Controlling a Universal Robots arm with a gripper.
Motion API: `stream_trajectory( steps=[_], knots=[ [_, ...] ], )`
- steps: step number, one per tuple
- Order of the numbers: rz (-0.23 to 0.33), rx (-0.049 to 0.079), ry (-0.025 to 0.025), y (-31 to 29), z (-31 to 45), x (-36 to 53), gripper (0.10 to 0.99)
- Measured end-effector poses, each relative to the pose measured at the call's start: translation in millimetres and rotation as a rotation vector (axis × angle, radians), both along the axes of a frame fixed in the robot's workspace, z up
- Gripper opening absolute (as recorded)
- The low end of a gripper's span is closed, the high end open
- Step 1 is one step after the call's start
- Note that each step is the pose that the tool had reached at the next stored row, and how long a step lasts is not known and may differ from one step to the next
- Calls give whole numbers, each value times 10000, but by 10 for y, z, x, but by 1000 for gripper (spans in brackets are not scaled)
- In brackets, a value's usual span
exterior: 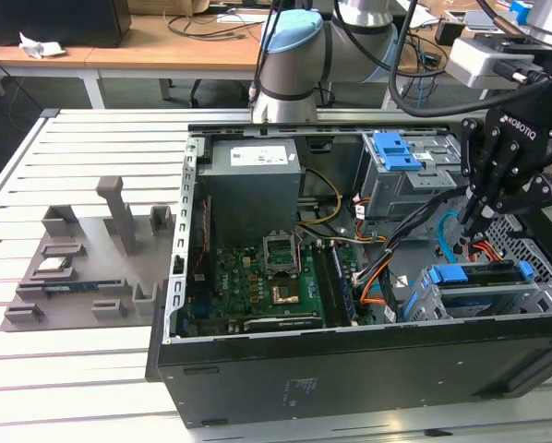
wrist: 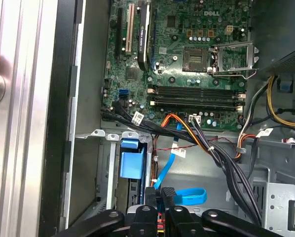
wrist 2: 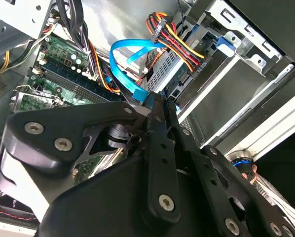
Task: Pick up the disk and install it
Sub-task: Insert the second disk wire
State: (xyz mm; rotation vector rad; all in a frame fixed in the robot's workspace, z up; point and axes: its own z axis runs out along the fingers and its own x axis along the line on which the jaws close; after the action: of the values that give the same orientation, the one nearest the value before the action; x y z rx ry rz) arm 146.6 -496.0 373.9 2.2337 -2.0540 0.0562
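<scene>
**Disk sits in its bay, claw closed just above it**

The disk [exterior: 477,276] lies in the grey metal bay at the corner of the open computer case [exterior: 350,369] nearest the exterior view's right. You can see the blue caddy framing it along the bay's top edge. In the first wrist view the caddy's blue tab [wrist: 130,164] stands out of the bay, next to the case wall.

Your claw [exterior: 472,221] hangs directly over that bay with its tips pointing down into the case, close above the disk. The fingers [wrist: 152,207] are drawn together. In the second wrist view the tips meet right at the flat blue cable [wrist 2: 130,69] that loops up from the drive area. You cannot tell from these views whether anything is pinched between them.

A bundle of red, yellow and black power wires [wrist 2: 172,37] runs into a connector beside that blue cable. Further in, the green motherboard [exterior: 258,277] covers the case floor, with its empty processor socket [wrist: 194,59] and the memory slots beside it. Behind the claw, towards the far edge of the case, stands the grey drive cage with the blue latch [exterior: 398,152]. The grey power supply [exterior: 253,180] sits next to it.

The case rests on the slatted metal table [exterior: 73,388]. A grey fixture tray [exterior: 82,268] lies on the table well apart from it, towards the exterior view's left.
</scene>
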Motion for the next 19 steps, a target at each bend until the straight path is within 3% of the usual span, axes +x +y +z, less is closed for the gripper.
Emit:
stream_trajectory(
  steps=[3,6,8,10,14,19],
  knots=[
    [2,-21,-1,-9,-3,0,161],
    [2,-75,0,-66,-2,0,161],
    [2,-88,0,-158,-4,0,161],
    [2,-76,0,-213,-18,1,161],
    [2,-49,0,-241,-94,19,161],
    [2,-39,5,-240,-197,130,161]
  ],
)
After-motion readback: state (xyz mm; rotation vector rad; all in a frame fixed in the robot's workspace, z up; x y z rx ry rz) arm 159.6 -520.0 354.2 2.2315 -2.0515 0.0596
